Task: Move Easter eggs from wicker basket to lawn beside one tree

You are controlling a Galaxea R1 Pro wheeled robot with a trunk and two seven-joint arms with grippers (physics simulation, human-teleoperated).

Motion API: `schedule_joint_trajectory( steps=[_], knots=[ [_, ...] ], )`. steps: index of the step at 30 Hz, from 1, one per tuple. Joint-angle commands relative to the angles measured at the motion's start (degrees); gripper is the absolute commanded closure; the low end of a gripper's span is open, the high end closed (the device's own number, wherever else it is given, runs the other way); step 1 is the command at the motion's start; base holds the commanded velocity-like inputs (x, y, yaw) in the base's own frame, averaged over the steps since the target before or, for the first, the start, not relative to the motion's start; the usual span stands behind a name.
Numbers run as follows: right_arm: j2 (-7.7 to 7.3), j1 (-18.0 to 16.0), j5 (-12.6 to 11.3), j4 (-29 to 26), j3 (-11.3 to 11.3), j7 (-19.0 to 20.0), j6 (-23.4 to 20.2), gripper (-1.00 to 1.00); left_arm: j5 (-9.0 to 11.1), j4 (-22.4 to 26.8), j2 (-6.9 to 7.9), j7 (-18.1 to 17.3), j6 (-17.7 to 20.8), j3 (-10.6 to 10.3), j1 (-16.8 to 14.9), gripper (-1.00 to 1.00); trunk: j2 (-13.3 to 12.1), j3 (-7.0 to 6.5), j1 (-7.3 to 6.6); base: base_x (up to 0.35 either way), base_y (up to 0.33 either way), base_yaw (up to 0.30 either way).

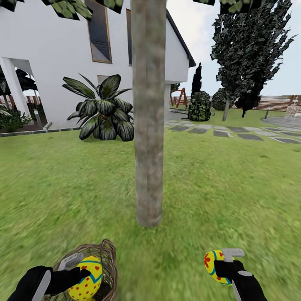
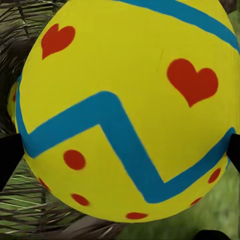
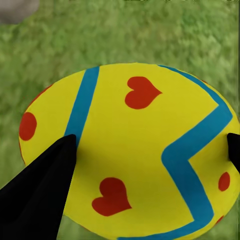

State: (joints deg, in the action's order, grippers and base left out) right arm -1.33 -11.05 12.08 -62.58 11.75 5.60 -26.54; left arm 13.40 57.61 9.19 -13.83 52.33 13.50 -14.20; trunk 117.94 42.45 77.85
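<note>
Left tool (image 1: 79, 274): closed on an egg (image 1: 85, 278), fingers pressed to both its sides, holding it just above the basket (image 1: 109, 267); in the left wrist view this egg (image 2: 125, 110) has basket weave behind it.
Right tool (image 1: 223, 267): closed on a second egg (image 1: 213, 265), black fingers (image 3: 40, 195) against its sides, held over bare grass to the right of the trunk; in the right wrist view this egg (image 3: 127, 150) has grass under it.
Eggs: both yellow with red hearts and dots and a blue zigzag band.
Third egg: a sliver of yellow shows behind the left egg in the left wrist view; I cannot tell what it is.
Basket: brown wicker, on the lawn (image 1: 234, 188) at the lower left of the head view, near the trunk's foot.
Tree (image 1: 148, 125): straight grey-beige trunk, rising from the grass between the two tools and beyond them.
Beyond: a broad-leaved plant (image 1: 102, 110), a white house (image 1: 54, 46), grey paving slabs (image 1: 234, 133), dark bushes (image 1: 200, 106).
</note>
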Motion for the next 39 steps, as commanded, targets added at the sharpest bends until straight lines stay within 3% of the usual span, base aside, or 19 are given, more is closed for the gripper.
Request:
schedule_joint_trajectory(
  steps=[1, 7, 20, 29, 39],
  knots=[
    [0.04, -0.03, 0.62, -0.05, 0.11, 0.55, -0.26, 1.0, -0.21, 0.04, -0.04, -0.34, 0.29, 0.11, -0.04, 1.0, -0.38, -0.12, -0.24, 0.0, -0.242, 0.0],
    [0.08, -0.03, 0.64, -0.01, 0.11, 0.55, -0.26, 1.0, -0.22, 0.04, -0.05, -0.29, 0.07, 0.11, -0.04, 1.0, -2.79, -1.2, -1.55, 0.0, -0.26, 0.0],
    [0.02, -0.03, 0.66, 1.32, 0.03, 0.51, -0.22, 1.0, -0.19, 0.11, -0.06, -0.35, 0.06, 0.13, -0.04, 1.0, -8.0, -3.53, -4.41, -0.003, -0.01, 0.0],
    [0.01, -0.03, 0.66, 1.32, 0.03, 0.54, -0.18, 1.0, -0.27, 0.13, -0.14, -0.29, 0.06, 0.04, -0.04, 1.0, -11.61, -5.15, -6.39, -0.171, -0.153, 0.0],
    [0.01, -0.03, 0.66, 1.41, 0.03, 0.53, -0.18, 1.0, -0.22, 0.47, -0.31, -0.4, 0.06, 0.04, -0.04, 1.0, -15.62, -6.95, -8.58, -0.196, -0.275, 0.249]
  ],
)
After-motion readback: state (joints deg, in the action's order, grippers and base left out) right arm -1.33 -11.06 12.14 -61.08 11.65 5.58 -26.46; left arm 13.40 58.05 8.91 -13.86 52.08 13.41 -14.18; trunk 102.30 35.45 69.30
